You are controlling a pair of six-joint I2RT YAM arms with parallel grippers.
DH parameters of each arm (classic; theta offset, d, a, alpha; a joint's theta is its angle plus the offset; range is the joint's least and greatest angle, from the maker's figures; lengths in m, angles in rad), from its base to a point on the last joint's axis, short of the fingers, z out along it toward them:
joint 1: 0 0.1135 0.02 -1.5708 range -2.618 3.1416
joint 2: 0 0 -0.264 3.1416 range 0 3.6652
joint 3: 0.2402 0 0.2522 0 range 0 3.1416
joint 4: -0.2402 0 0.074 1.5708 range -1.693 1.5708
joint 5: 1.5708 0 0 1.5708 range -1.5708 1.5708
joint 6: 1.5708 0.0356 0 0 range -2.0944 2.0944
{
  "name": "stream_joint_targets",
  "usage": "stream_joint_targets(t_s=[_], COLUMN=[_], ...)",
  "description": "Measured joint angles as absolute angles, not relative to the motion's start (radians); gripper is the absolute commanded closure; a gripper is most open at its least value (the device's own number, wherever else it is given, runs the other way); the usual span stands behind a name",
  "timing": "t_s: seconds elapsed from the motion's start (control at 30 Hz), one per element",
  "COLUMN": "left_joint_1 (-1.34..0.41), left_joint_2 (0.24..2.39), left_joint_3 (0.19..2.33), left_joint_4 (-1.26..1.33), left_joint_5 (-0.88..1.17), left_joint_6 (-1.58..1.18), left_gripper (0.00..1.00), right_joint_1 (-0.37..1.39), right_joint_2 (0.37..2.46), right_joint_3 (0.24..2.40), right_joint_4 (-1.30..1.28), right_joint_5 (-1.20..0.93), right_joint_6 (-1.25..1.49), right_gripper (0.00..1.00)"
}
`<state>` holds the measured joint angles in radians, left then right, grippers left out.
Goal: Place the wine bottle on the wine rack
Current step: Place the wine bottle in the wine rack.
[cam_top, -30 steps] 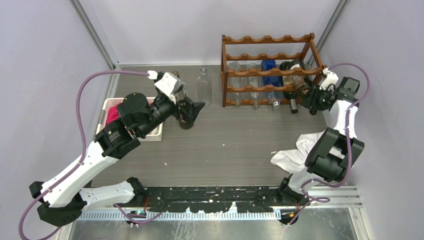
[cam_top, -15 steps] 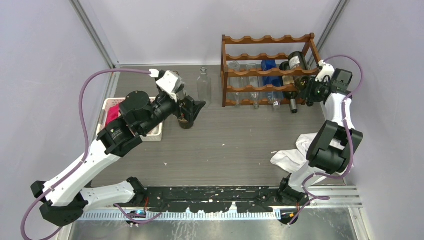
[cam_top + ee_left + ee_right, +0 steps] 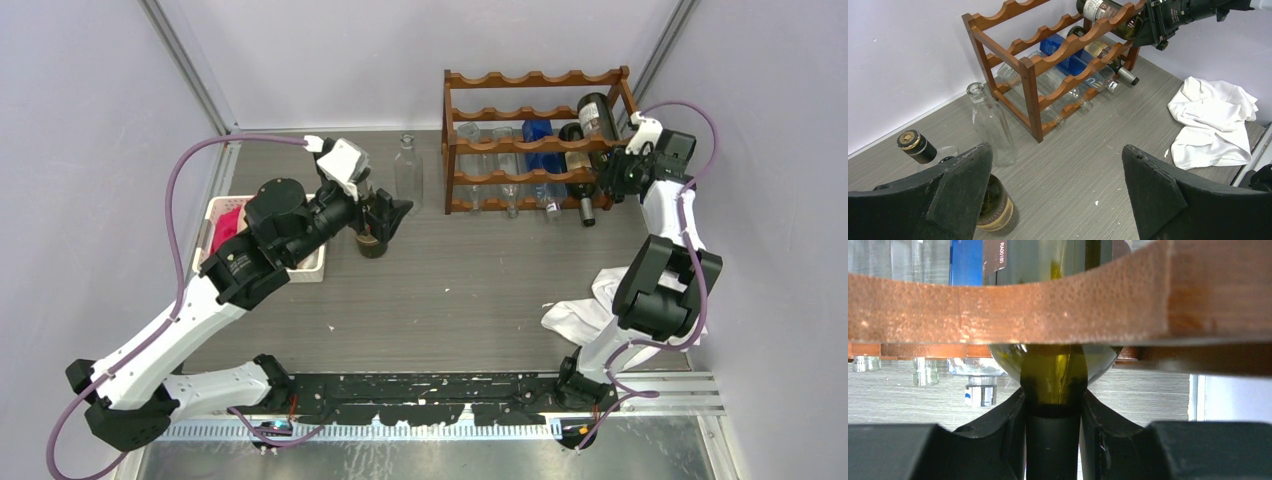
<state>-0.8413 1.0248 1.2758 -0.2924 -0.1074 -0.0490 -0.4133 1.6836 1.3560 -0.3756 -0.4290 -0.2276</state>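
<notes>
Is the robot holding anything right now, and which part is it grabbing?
The right gripper is shut on the dark green glass wine bottle, pinching its neck. The left gripper is open and holds nothing.

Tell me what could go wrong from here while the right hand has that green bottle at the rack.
1. The right hand holds the wine bottle by its neck alone; the heavy body could pivot or slip in that grip.
2. The bottle's shoulder lies close by a scalloped rail of the wine rack; it may catch and shove the rack.
3. The open left hand hangs close to a standing dark bottle and might tip it.
</notes>
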Motion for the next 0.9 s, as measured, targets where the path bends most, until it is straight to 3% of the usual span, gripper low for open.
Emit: stream_joint_targets(t_s=[0.9], left_joint_1=[-0.822], left_joint_2=[1.044], left_joint_3=[1.271], left_joint_4=[-0.286], left_joint_5=[-0.092], left_joint_6=[-0.054], left_gripper=[0.00], right_joint_1=[-0.352], right_joint_2=[1.731], right_joint_3=[1.363], right_joint_4=[-0.277], right_joint_5=[-0.302], right_joint_6=[-0.181], right_gripper=[0.95])
